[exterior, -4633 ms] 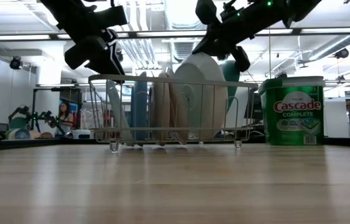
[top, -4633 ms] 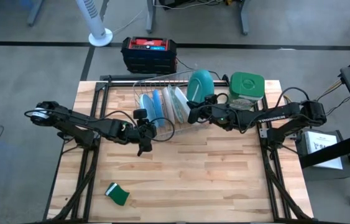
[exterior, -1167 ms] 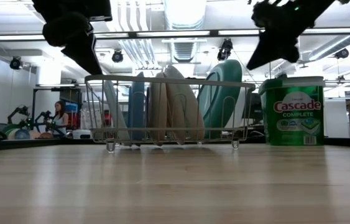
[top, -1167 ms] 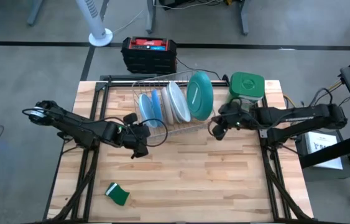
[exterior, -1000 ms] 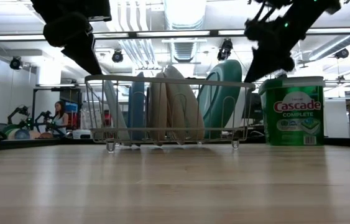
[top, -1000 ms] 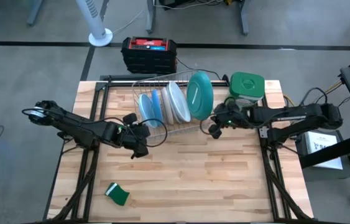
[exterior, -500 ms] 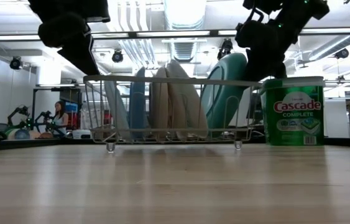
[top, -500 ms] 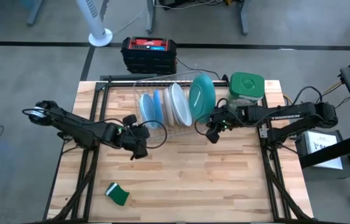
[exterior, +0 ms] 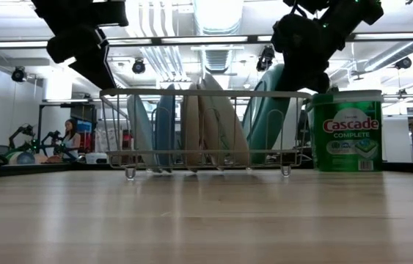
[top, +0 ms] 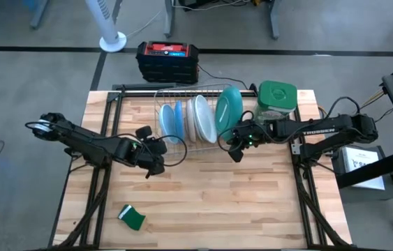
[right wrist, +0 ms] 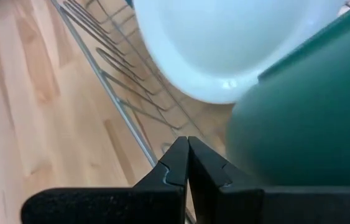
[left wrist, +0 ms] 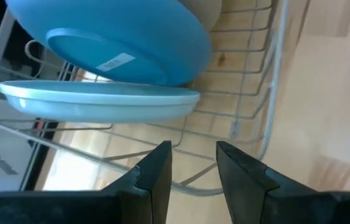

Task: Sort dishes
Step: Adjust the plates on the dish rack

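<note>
Light blue plates, white plates, teal-backed plate, green sponge.

A wire dish rack stands at the table's back middle, with round plates on edge inside it in a row. The lidded tub sits just right of it. The left gripper is at the rack's left end, the right gripper at its right end. A small sponge lies front left, well apart.
</note>
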You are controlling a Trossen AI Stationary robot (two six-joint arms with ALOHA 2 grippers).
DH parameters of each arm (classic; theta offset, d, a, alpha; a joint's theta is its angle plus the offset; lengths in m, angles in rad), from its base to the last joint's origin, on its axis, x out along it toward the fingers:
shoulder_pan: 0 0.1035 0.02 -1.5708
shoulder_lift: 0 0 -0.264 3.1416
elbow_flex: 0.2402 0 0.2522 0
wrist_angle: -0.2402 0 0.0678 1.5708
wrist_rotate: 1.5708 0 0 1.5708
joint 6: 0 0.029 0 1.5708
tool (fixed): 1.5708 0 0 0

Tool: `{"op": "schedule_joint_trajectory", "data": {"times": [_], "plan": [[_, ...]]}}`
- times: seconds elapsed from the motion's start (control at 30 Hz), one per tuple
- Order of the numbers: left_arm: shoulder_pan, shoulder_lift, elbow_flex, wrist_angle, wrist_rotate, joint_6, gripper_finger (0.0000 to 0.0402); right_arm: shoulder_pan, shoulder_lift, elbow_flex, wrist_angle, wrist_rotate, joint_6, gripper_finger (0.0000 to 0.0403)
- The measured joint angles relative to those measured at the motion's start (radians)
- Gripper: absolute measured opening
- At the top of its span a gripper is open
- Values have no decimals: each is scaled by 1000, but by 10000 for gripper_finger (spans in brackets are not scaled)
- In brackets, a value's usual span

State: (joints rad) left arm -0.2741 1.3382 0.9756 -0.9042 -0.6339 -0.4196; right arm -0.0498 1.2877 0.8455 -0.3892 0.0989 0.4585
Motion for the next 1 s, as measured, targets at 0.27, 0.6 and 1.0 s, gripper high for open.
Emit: {"op": "schedule_joint_trajectory", "data": {"times": [0.27,0.6,1.0], "plan": [[0,-4,-2,-22,-34,-4,116,4,47,2,52,-10,20,0],[1,-9,-4,-55,-106,0,116,26,78,5,123,-29,22,0],[1,-27,57,-32,-141,86,116,81,-45,33,87,-64,-19,0]]}}
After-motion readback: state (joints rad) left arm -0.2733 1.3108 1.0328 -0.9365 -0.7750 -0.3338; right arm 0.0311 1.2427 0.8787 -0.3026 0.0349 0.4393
